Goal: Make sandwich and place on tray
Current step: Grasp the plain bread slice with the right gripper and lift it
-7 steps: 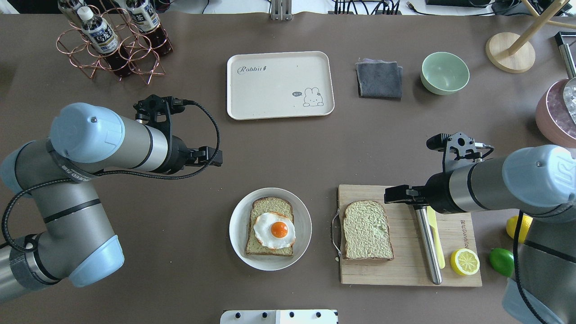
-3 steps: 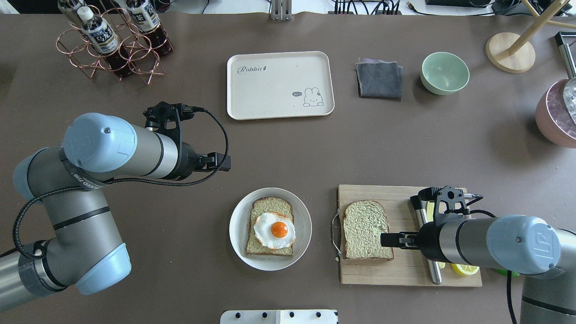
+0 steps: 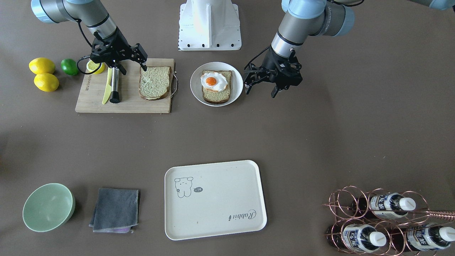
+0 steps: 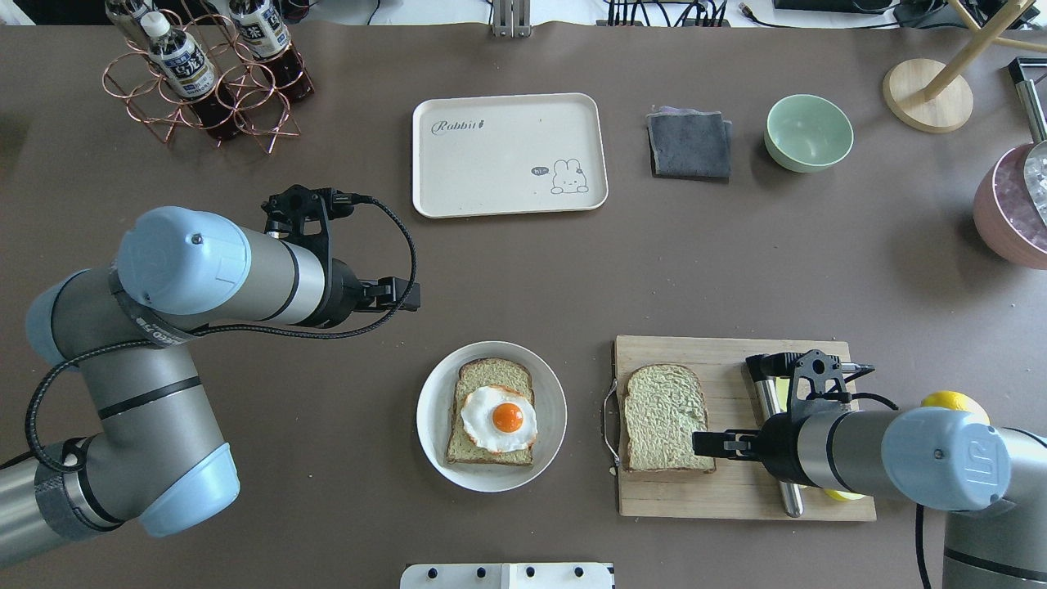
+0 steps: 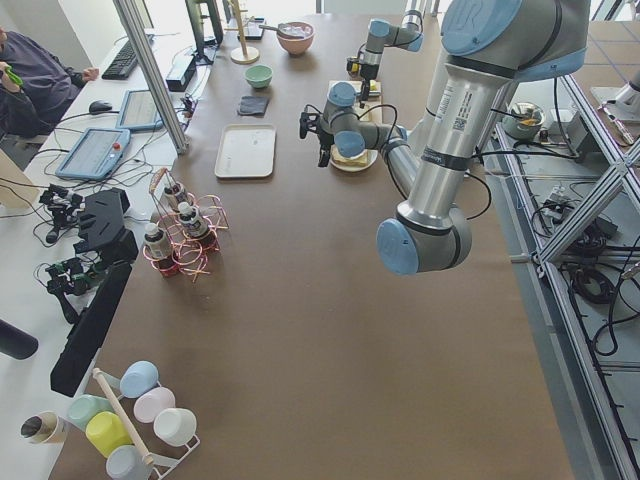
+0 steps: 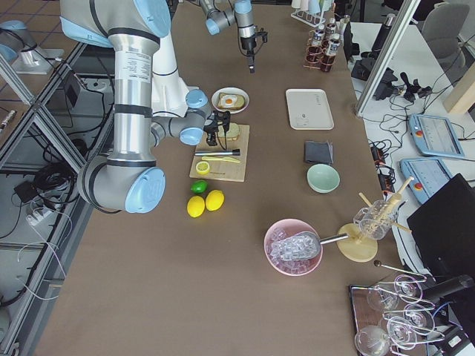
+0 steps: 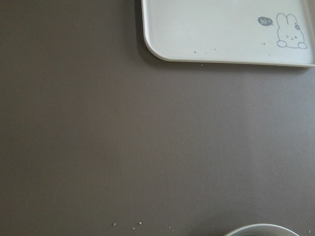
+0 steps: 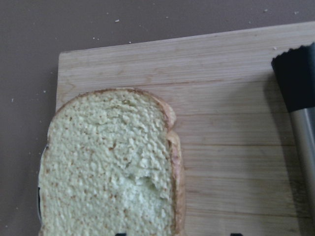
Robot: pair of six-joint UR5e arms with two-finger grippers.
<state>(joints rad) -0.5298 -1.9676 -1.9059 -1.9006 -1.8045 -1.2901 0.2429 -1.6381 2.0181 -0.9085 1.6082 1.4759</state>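
Observation:
One bread slice [image 4: 489, 378] topped with a fried egg [image 4: 499, 419] lies on the round white plate [image 4: 433, 409]. The second bread slice [image 4: 664, 417] lies on the wooden cutting board [image 4: 736, 491]. My right gripper [image 4: 707, 444] is open and low over that slice's right edge. In the right wrist view its fingertips [image 8: 118, 234] show at the bottom edge, one over the bread [image 8: 108, 167], the other over the board. My left gripper [image 3: 260, 90] is open and empty beside the plate [image 3: 196, 83], apart from it. The cream tray [image 4: 507, 155] lies empty at the far middle.
A steel rod [image 3: 114, 85], a yellow knife [image 3: 106, 89] and a lemon half lie on the board by my right gripper. Lemons and a lime [image 3: 69, 67] lie beyond it. A grey cloth [image 4: 689, 145], green bowl [image 4: 808, 131], bottle rack [image 4: 204, 74] and pink ice bowl [image 4: 1010, 204] stand farther off.
My right arm has swung from the board's far edge back toward the robot and down over the bread slice's right edge. My left arm has shifted slightly toward the plate.

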